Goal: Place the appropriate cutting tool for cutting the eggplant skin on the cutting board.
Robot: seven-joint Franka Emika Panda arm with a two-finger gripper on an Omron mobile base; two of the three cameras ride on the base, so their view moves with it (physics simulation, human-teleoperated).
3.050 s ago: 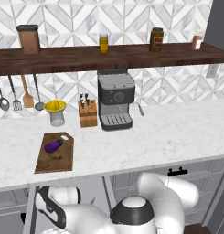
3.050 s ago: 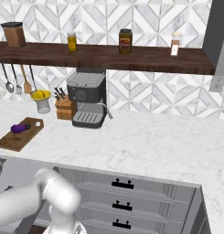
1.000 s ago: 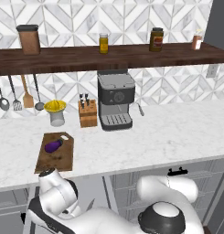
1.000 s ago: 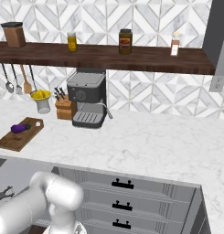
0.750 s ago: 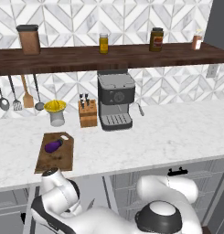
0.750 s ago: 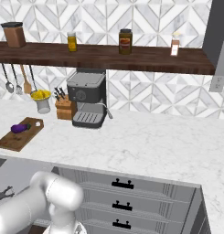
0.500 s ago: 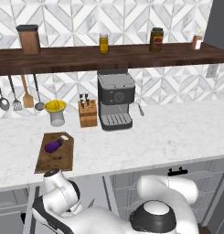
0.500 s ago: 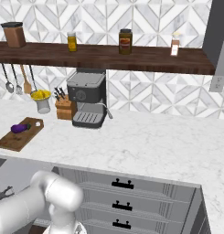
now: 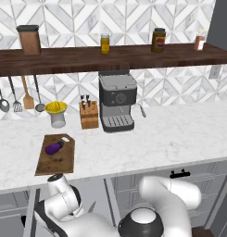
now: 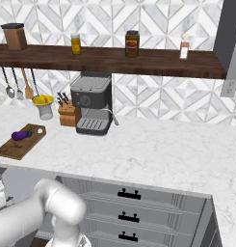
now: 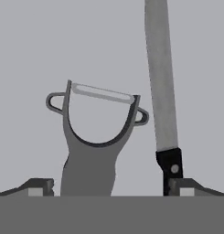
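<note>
- The eggplant [image 10: 19,135] is being carried by the cutting board [image 10: 13,145] at the bench's [image 10: 153,159] left end.
- A coffee machine [image 10: 91,110] is being flanked by a knife block [image 10: 67,115].

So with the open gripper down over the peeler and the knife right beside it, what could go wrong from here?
1. In the hand view the knife lies close beside the peeler, its handle at one fingertip; closing the open gripper might catch the knife too or shove it.
2. The eggplant already lies on the cutting board, so a careless drop could knock it; the bare end nearer the robot looks safer.
</note>
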